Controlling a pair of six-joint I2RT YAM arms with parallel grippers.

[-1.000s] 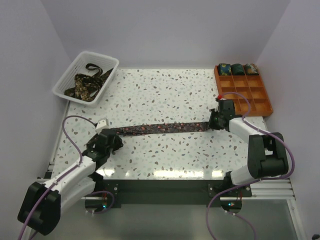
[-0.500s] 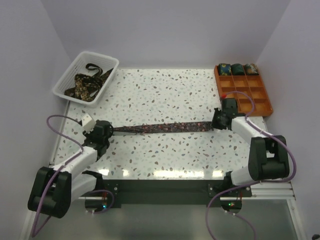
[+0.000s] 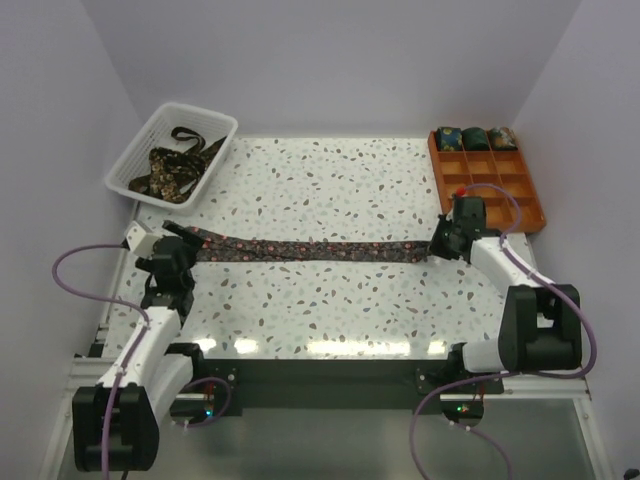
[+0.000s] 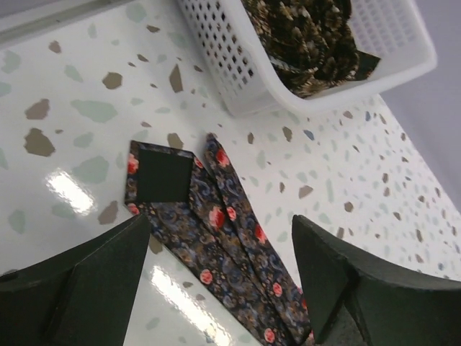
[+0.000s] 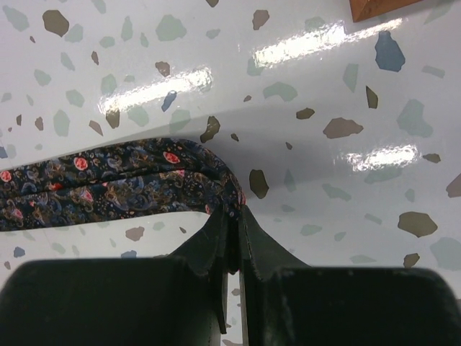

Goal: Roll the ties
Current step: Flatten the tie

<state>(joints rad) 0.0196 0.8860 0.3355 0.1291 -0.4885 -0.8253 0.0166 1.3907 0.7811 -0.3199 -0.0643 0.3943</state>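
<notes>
The long dark floral-print fabric necktie (image 3: pixel 310 248) lies stretched across the speckled white table (image 3: pixel 330 190). Its near end rests flat just in front of the white mesh plastic basket (image 4: pixel 230 65), and its other end lies well apart from the basket.

The left tool (image 4: pixel 222 238) hangs over the end by the basket with its fingers spread, gripping nothing. The right tool (image 5: pixel 234 223) is clenched on the end far from the basket.

With only that one end pinned, any tug from the right arm would likely drag the whole length away from the basket and lose the straight lay. By the basket the fabric shows its underside, with a black patch and a second strip lying alongside. A roll started over that fold would probably wander sideways or come out cone-shaped. The open fingers could also rumple the loose end if they come down on it.

A second ago the left tool sat farther from the basket, its fingers already part open, letting go of that end. Since then it has swung towards the basket, opened wider and lifted clear of the tie. The right tool has stayed clamped and moved slightly farther from the basket.
</notes>
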